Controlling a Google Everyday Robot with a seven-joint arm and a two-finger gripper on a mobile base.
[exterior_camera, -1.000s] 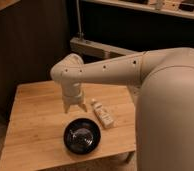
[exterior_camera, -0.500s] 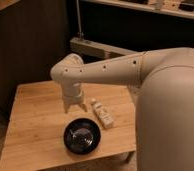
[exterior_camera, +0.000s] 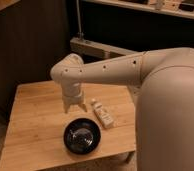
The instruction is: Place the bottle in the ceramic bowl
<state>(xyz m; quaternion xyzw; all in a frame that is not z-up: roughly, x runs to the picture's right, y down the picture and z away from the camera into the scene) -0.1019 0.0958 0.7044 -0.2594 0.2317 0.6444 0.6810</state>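
Gripper (exterior_camera: 75, 106), pale and two-fingered, hangs over the light wooden table (exterior_camera: 30, 117) just where it was a moment ago, jaws apart, holding nothing. The round shiny black bowl (exterior_camera: 82, 136) sits near it, empty. The small white plastic bottle (exterior_camera: 103, 114) lies just right, not grabbed yet.

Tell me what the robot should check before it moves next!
1. Small white plastic bottle within sight: ok, it lies on its side on the light wooden table.
2. Pincer free to grab: ok, it is open and holds nothing.
3. Pincer lined up over the bottle: not ok, it points down at the table beside the bottle, towards the picture's left.
4. Round glossy black ceramic bowl ready: ok, it sits upright near the table's front edge and nothing shows inside.
5. Bottle apart from the bowl: ok, there is a gap between them.
6. Bottle cap tight: cannot tell.
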